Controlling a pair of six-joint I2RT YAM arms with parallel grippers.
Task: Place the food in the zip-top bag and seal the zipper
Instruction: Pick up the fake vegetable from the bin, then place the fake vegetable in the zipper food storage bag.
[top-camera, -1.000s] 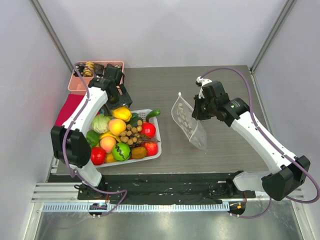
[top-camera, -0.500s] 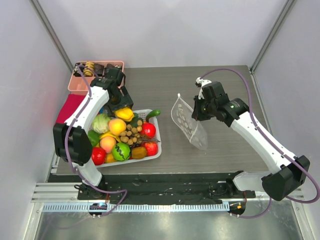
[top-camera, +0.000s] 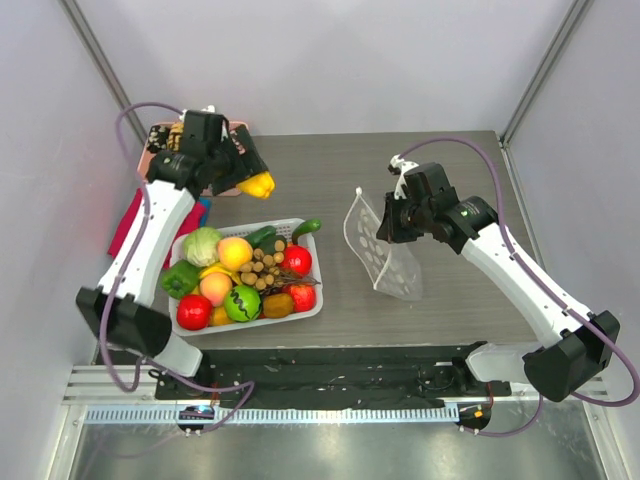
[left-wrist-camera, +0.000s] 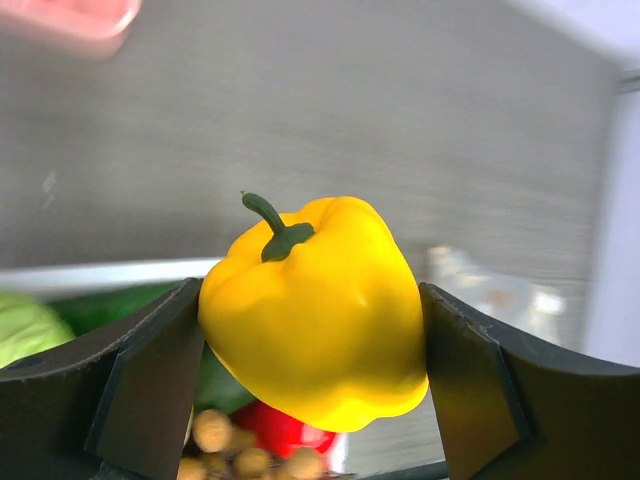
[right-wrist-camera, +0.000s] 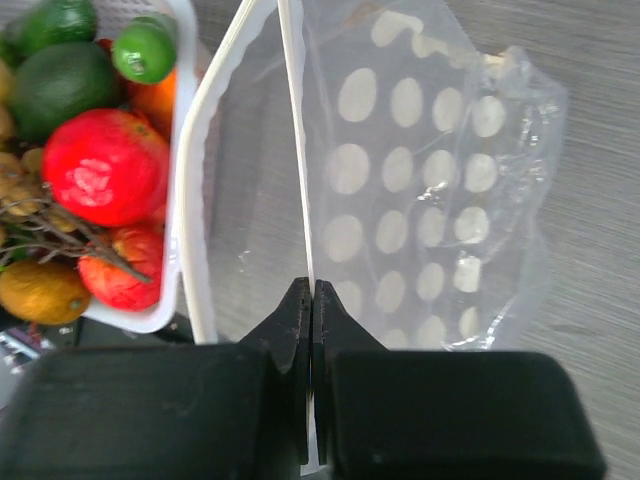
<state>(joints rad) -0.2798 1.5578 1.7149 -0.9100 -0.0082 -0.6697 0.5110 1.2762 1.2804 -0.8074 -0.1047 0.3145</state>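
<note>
**Item 1, nearest you, left of centre:** white basket (top-camera: 318, 290) holding the rest of the food (top-camera: 240, 275), heaped to the rim.

**Item 2, mid-table, right:** zip-top bag (top-camera: 392, 262), hanging on edge from the right gripper (top-camera: 384, 226). The fingers are pressed tight together, pinching the bag by its zipper (right-wrist-camera: 296, 150). That edge runs roughly near-to-far, and the dotted body hangs toward the table near the basket's right rim.

**Item 3, farthest, left:** yellow pepper (left-wrist-camera: 320, 320), stem up, clamped at its sides between the widely spread fingers of the left gripper (top-camera: 252, 180). It is held above the table beyond the basket's far rim.

**Note:** From the pepper, the bag lies to the right and nearer you, well apart. Your left arm carries the pepper across. The mouth already gapes open toward the left.
</note>
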